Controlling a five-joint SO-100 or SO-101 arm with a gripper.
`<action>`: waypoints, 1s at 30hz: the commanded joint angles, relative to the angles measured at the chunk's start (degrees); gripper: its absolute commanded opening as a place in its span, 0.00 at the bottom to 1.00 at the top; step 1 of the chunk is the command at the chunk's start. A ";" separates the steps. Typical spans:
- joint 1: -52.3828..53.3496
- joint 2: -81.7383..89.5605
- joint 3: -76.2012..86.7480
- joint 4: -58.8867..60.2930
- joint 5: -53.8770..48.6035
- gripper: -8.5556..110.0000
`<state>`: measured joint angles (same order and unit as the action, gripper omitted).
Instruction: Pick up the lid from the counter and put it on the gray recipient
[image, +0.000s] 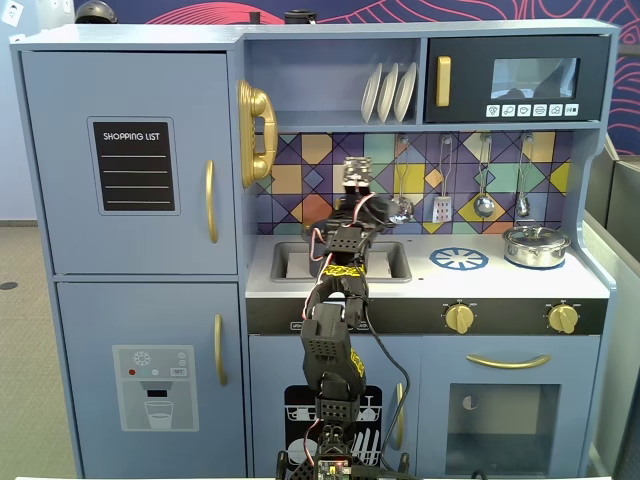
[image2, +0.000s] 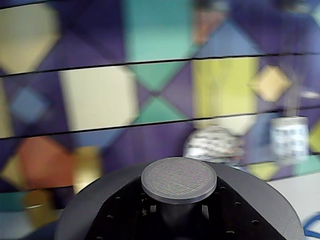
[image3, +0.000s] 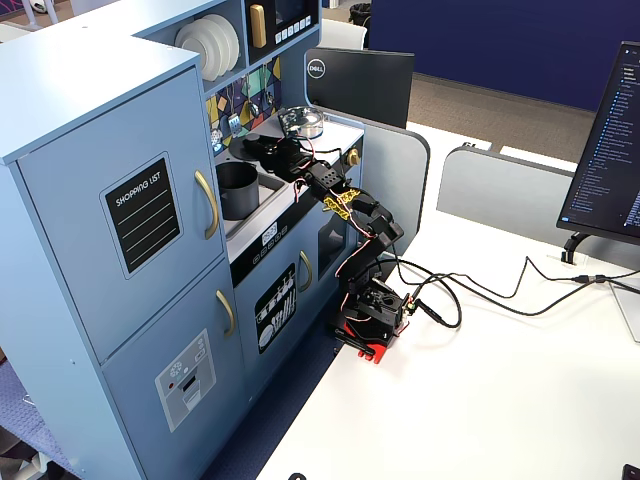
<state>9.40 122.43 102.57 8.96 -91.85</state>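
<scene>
The dark gray lid (image2: 270, 200), with its round knob (image2: 179, 180), fills the bottom of the wrist view and is held up in front of the tiled backsplash. In a fixed view the lid (image3: 258, 146) hangs above the white counter (image3: 250, 238), just right of the open gray pot (image3: 237, 190). My gripper (image3: 272, 152) is shut on the lid; its fingers show on both sides of the knob in the wrist view. In the front fixed view the gripper (image: 354, 188) is raised over the sink, and the arm covers most of the pot (image: 318, 218).
A shiny silver pot with its lid (image: 536, 246) stands at the counter's right end, beside the blue burner ring (image: 459, 259). Utensils hang on the backsplash (image: 483, 205). The sink (image: 295, 262) lies under the arm. Cables run across the white desk (image3: 480, 290).
</scene>
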 joint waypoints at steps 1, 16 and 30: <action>-4.04 3.52 -1.76 -0.53 -1.05 0.07; -8.00 2.72 4.48 -5.80 -2.46 0.07; -7.29 -0.09 6.68 -9.23 -1.93 0.07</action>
<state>1.41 122.08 110.13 2.11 -93.60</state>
